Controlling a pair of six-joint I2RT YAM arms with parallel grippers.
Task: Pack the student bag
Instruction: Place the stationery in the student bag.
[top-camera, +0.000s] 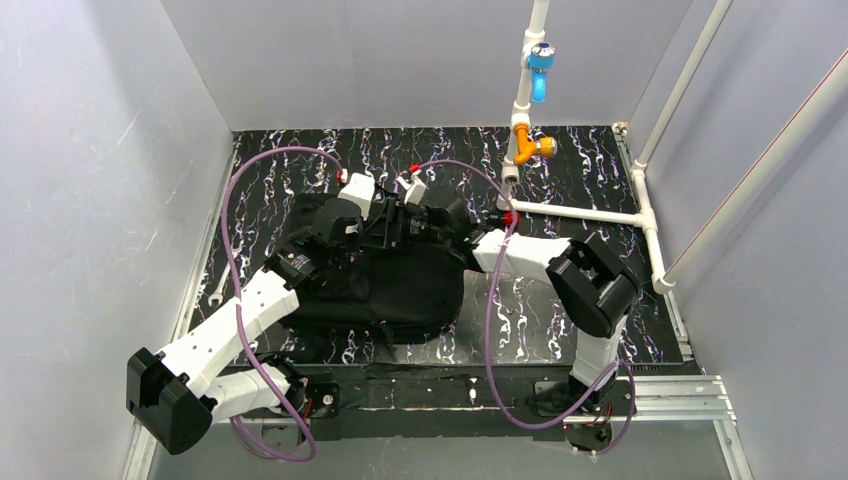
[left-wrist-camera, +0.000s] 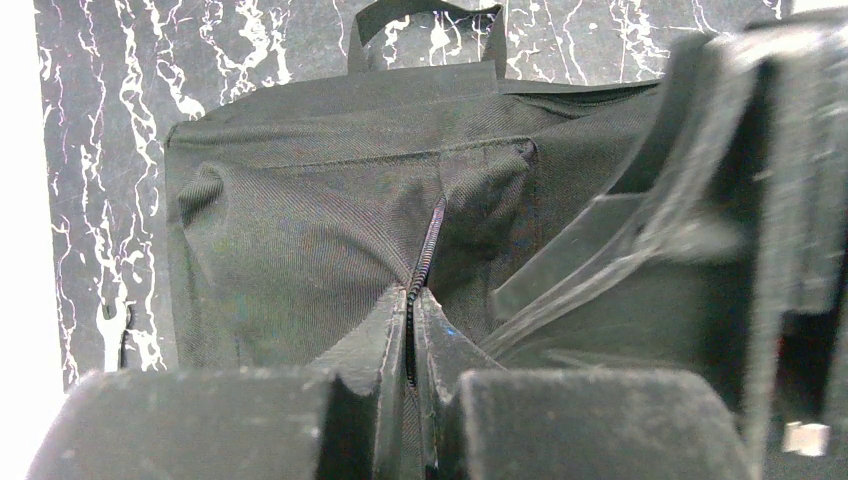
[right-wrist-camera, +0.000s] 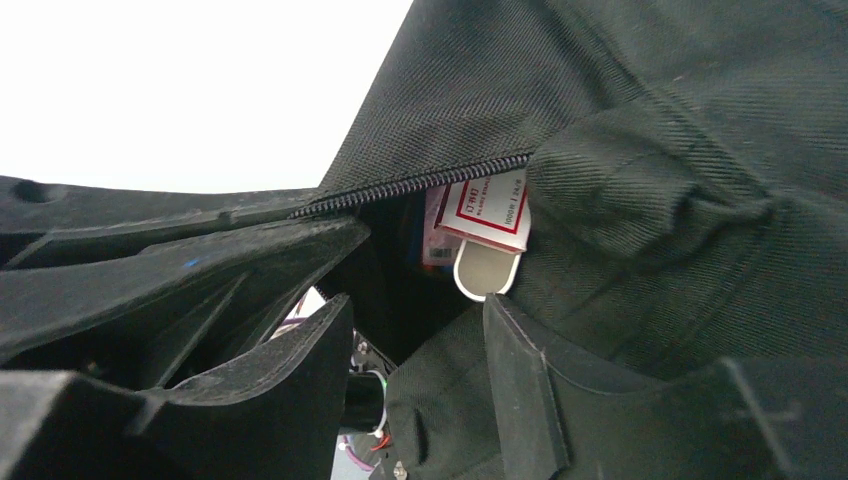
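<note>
The student bag (top-camera: 410, 290) is a large black backpack lying flat in the middle of the table. In the left wrist view its fabric (left-wrist-camera: 300, 230) fills the frame, with the top loop (left-wrist-camera: 425, 20) at the far end. My left gripper (left-wrist-camera: 412, 305) is shut on the bag's zipper edge (left-wrist-camera: 430, 240). My right gripper (right-wrist-camera: 415, 305) is open at the bag's mouth, with a fold of fabric (right-wrist-camera: 450, 400) between its fingers. Inside the opening I see a red-and-white packet (right-wrist-camera: 487, 208) and a white rounded piece (right-wrist-camera: 485, 272). Both grippers, left (top-camera: 340, 228) and right (top-camera: 405, 225), meet over the bag's far end.
A small wrench (top-camera: 218, 290) lies on the marbled mat left of the bag, also in the left wrist view (left-wrist-camera: 112, 335). A white pipe frame (top-camera: 580, 212) with a blue valve (top-camera: 540, 60) and an orange valve (top-camera: 530, 148) stands at the back right. Grey walls enclose the table.
</note>
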